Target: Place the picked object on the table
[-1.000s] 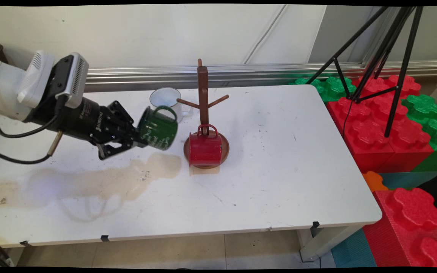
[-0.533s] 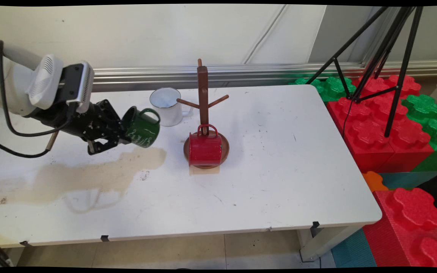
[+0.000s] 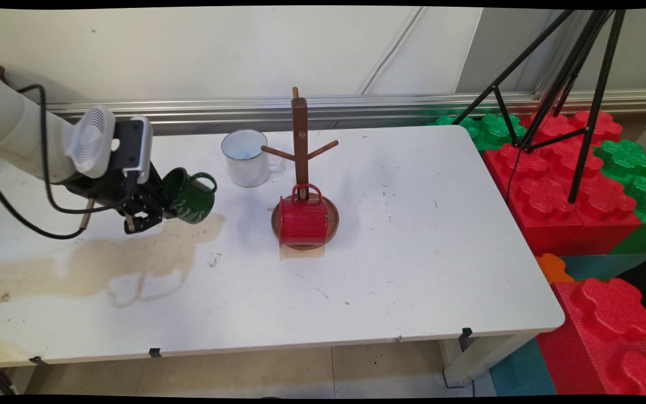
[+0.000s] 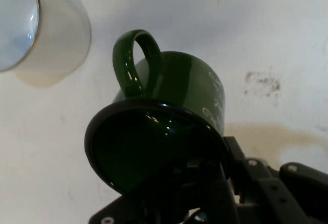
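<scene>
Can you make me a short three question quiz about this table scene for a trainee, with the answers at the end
1. True or false: the gripper holds the green mug clear of the table.
2. What does the red mug lie on?
A. the bare table
B. the round base of the wooden mug tree
C. the white mug
3. Which mug stands upright?

Key:
1. True; it is gripped at the rim and tilted.
2. B.
3. The white mug, left of the mug tree.
</scene>
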`<state>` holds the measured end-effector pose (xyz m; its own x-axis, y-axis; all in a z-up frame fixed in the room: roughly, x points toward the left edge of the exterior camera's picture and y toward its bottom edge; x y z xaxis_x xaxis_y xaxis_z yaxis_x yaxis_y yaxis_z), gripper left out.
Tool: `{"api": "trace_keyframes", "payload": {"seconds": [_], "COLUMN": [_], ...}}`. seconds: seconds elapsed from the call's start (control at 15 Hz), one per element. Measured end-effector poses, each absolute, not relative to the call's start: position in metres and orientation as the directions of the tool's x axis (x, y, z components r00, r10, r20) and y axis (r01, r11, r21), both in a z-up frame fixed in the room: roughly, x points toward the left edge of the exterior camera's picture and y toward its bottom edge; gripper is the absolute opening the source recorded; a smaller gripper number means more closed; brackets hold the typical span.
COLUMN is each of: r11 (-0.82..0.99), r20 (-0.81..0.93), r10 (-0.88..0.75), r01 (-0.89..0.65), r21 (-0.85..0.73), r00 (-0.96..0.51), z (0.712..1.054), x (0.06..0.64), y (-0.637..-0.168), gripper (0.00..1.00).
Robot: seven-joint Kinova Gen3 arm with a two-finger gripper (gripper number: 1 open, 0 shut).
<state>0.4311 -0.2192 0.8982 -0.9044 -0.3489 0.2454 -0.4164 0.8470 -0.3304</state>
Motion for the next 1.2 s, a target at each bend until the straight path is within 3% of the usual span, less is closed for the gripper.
{"api": "trace_keyframes", "payload": {"seconds": [1.2], "r11": [0.812], "r20": [0.108], "r10": [-0.460], "r01": [-0.467], "r21": [-0.351], "r00": [-0.881], "z": [0.836], "x": [0.413], "y": [-0.258], "gripper": [0.00]}}
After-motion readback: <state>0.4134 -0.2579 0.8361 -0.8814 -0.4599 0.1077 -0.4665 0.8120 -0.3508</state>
